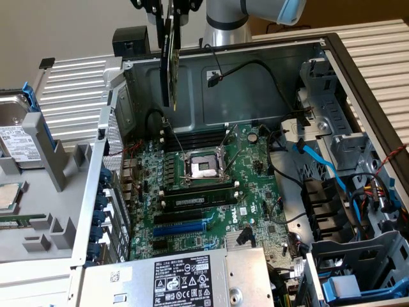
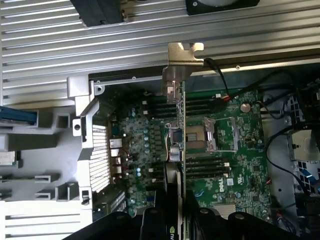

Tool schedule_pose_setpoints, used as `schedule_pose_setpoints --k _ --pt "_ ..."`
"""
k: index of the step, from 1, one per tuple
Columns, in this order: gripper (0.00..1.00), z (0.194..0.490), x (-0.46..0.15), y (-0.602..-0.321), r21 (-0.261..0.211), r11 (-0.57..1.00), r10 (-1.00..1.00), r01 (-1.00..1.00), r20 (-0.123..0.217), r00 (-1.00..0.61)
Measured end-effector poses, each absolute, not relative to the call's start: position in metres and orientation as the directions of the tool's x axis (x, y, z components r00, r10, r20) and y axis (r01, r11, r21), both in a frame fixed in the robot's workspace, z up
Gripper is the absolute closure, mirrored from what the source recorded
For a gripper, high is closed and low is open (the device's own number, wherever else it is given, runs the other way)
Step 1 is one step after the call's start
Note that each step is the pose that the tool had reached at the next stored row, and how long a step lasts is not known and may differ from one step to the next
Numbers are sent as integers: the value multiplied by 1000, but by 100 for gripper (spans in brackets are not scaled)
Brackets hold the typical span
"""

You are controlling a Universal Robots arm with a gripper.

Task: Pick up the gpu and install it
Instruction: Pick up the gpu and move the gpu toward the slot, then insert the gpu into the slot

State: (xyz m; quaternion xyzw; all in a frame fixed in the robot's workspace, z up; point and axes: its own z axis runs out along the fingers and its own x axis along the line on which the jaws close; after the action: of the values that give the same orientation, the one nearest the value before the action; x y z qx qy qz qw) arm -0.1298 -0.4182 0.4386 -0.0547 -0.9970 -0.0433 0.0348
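Ribbed bench (image 1: 77,77), open case (image 1: 255,70): gripper (image 1: 169,16) clamps the gpu (image 1: 169,64) high over the motherboard (image 1: 255,185), any tilt could miss the slot (image 1: 179,228).

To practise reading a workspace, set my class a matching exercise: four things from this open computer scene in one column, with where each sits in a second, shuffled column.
Things
1. gpu
2. motherboard
3. hard drive
4. blue cable

Places
A. flat on the case floor
B. outside the case, at the exterior view's left
C. held by the gripper above the case
D. inside the case, toward the exterior view's right

Pairs: 1-C, 2-A, 3-B, 4-D
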Motion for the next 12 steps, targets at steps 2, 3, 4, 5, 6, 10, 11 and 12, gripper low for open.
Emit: schedule_pose_setpoints --k 2,3,4,5,6,10,11,12 --pt "73 439 -130 -418 83 990 106 112 74 -992" --pt "73 439 -130 -418 83 990 106 112 74 -992" --pt "73 439 -130 -418 83 990 106 112 74 -992" --pt "73 439 -130 -418 83 990 106 112 74 -992" --pt "73 439 -130 -418 83 990 106 112 74 -992" --pt "73 439 -130 -418 83 990 106 112 74 -992" --pt "73 439 -130 -418 83 990 106 112 74 -992" --pt "73 439 -130 -418 83 990 106 112 74 -992"
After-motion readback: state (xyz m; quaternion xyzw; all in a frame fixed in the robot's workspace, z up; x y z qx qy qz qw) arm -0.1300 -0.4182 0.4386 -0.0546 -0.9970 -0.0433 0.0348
